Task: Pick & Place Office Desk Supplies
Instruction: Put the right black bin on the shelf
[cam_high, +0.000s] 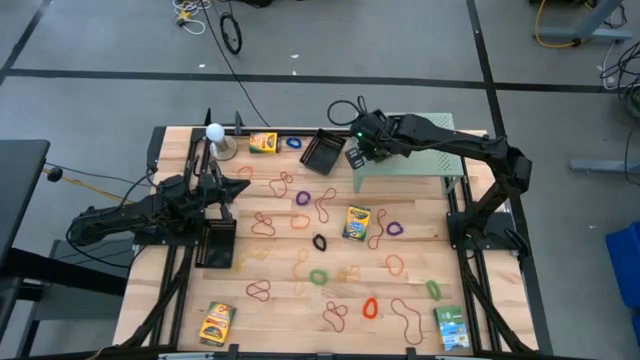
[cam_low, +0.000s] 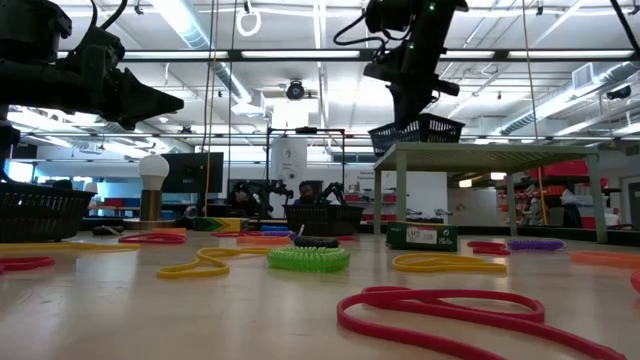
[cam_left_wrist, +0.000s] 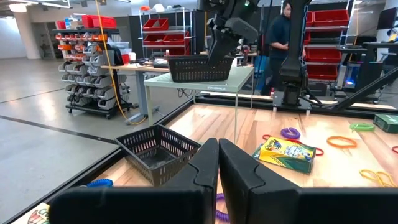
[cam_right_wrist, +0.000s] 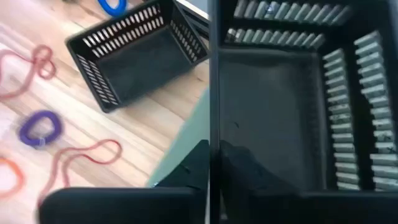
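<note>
Wooden table (cam_high: 420, 215) carries rubber bands (cam_high: 318, 276), crayon boxes (cam_high: 357, 223), baskets (cam_high: 322, 152).

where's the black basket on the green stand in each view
High: basket at the green stand's left end, under the right gripper.
Low: basket on the stand, upper right of centre.
Left wrist: basket top centre, on the stand.
Right wrist: basket fills the right half.
Shared landmark: the tilted basket on the table beside it.

Overhead looks straight down; low camera level across table (cam_high: 300, 235); wrists close.
</note>
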